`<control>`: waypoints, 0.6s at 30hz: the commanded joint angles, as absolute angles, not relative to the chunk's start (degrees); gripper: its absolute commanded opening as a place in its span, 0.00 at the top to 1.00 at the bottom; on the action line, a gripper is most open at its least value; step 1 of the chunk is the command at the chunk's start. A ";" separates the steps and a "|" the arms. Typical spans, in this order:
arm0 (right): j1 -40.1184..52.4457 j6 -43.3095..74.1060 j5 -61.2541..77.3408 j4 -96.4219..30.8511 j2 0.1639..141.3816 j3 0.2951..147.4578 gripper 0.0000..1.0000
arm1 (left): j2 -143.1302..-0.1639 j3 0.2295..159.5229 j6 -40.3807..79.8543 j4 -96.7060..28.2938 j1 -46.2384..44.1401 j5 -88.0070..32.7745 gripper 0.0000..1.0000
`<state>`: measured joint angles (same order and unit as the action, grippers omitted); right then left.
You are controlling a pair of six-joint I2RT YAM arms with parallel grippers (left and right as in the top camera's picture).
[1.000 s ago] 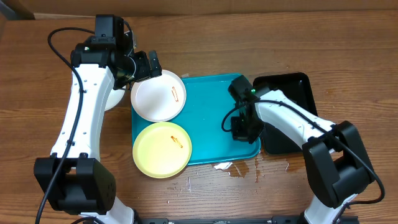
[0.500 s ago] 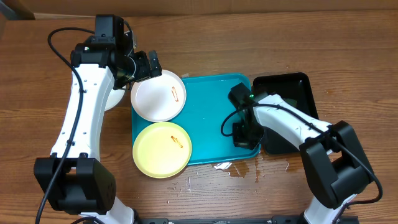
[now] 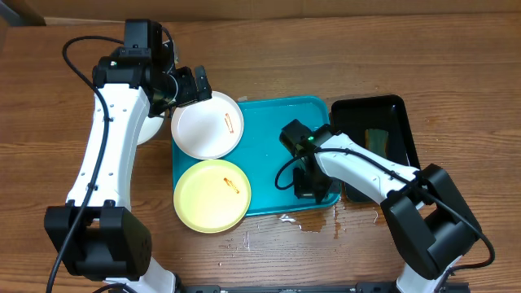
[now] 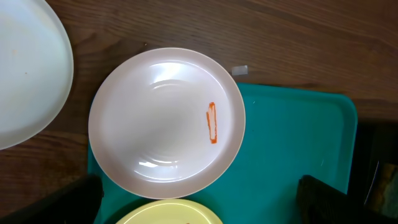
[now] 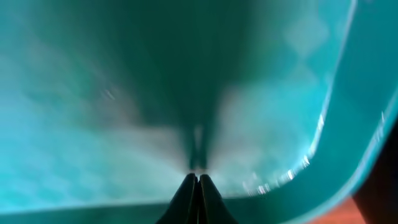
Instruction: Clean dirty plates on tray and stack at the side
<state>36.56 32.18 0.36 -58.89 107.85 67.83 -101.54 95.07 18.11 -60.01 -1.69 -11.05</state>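
— Where do the plates lie?
— There are three, round and shallow. The white plate (image 3: 207,124), bearing an orange smear (image 4: 212,122), sits at the far-left corner of the turquoise tray (image 3: 281,134). The yellow-green plate (image 3: 212,195) overhangs its near-left corner. The second white plate (image 3: 151,129) lies on the desk (image 3: 326,49) off the tray's left edge, clearer in my left wrist view.
— Your claws?
— My left claw (image 3: 191,85) is spread wide above the white plate's far rim. My right claw (image 5: 198,190) is pinched closed and empty, tips on the glossy tray floor by its near-right corner. One black tray (image 3: 370,122) flanks the right edge.
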 commanded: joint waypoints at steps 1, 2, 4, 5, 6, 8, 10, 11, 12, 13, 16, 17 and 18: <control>35.90 34.83 -1.43 -57.71 107.42 67.51 0.96 | -102.02 95.31 18.90 -59.96 -1.63 -10.48 0.00; 35.88 34.81 -1.43 -57.78 107.42 67.51 0.96 | -102.00 95.31 18.90 -59.96 -1.63 -10.48 0.00; 35.88 34.81 -1.43 -58.35 107.42 67.37 0.96 | -102.00 95.31 18.90 -59.96 -1.63 -10.48 0.00; 35.88 34.81 -1.41 -58.57 107.42 67.11 0.96 | -102.00 95.31 18.90 -59.96 -1.63 -10.48 0.00; 35.99 34.92 -1.41 -58.67 107.42 66.72 0.96 | -102.00 95.31 18.90 -59.96 -1.63 -10.48 0.00; 35.99 35.94 -1.43 -58.72 107.42 65.10 0.96 | -102.00 95.31 18.90 -59.96 -1.63 -10.48 0.00; 35.99 36.29 -1.41 -58.11 107.42 63.42 0.96 | -102.00 95.31 18.90 -59.96 -1.63 -10.48 0.00; 35.99 36.29 -1.30 -57.89 107.42 62.46 0.96 | -102.00 95.31 18.90 -59.96 -1.63 -10.48 0.00; 35.99 36.29 -1.17 -57.91 107.42 62.08 0.96 | -102.00 95.31 18.90 -59.96 -1.63 -10.48 0.00; 35.99 36.27 -0.62 -58.13 107.42 61.67 0.96 | -102.00 95.31 18.90 -59.96 -1.63 -10.48 0.01; 35.99 36.27 1.21 -58.59 107.42 61.47 0.96 | -102.00 95.31 18.90 -59.96 -1.63 -10.48 0.00; 35.99 36.25 1.58 -58.59 107.42 61.47 0.96 | -102.00 95.31 18.90 -59.96 -1.63 -10.48 0.00; 35.99 36.27 1.63 -58.59 107.42 61.47 0.96 | -102.02 95.31 18.90 -59.96 -1.63 -10.48 0.00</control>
